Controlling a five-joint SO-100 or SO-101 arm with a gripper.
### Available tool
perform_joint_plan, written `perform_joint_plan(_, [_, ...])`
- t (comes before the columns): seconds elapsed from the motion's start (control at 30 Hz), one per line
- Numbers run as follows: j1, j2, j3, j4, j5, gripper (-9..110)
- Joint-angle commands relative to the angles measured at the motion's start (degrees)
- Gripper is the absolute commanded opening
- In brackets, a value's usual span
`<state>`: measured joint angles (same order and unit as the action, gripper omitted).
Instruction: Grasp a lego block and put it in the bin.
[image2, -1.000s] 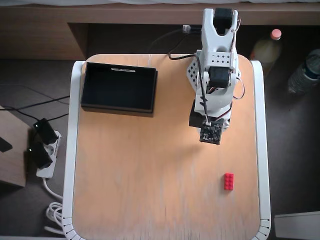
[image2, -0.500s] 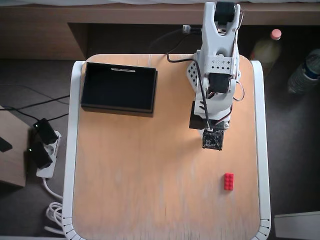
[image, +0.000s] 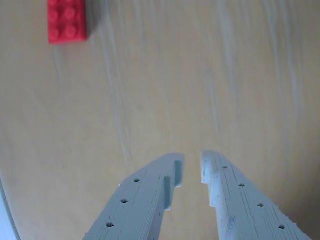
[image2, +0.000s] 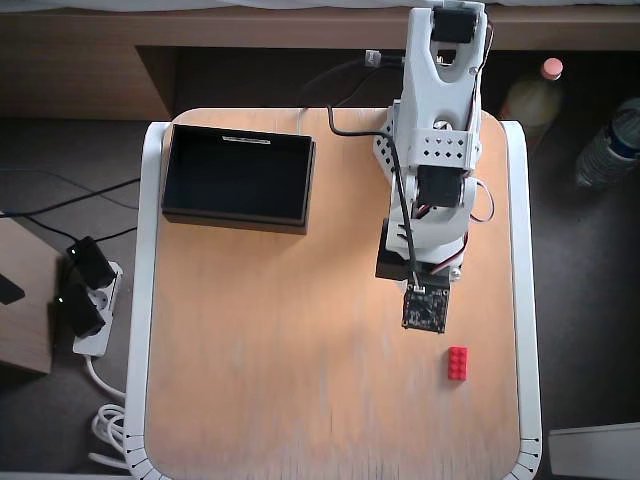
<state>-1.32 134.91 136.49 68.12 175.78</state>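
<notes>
The lego block, a small red studded brick, lies flat on the wooden table at the top left of the wrist view. In the overhead view the lego block sits near the table's right edge, just below and right of the arm's wrist. My gripper hovers over bare wood, its pale fingers nearly together with only a narrow slit and nothing between them. From overhead the gripper is hidden under the wrist's circuit board. The bin, a shallow black tray, stands at the table's far left and holds nothing.
The wooden table has a raised white rim. The arm's base stands at the far right of the table. On the floor are two bottles at the right and a power strip with cables at the left.
The arm has stretched forward across the table, and the wrist has moved down the overhead view toward the lego block. The block and the bin have stayed in place.
</notes>
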Motion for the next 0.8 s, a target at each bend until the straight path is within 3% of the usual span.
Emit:
perform_joint_plan(0.0, [-1.76, -5.8, -11.95, -1.14, -0.44, 1])
perform_joint_plan(0.4, [-6.86, -19.6, -25.84, -1.23, -8.88, 7])
perform_joint_plan(0.6, [-8.26, -24.17, -26.54, -3.08, -10.99, 19])
perform_joint_plan(0.77, [-8.35, -27.6, -26.63, -5.89, -11.07, 19])
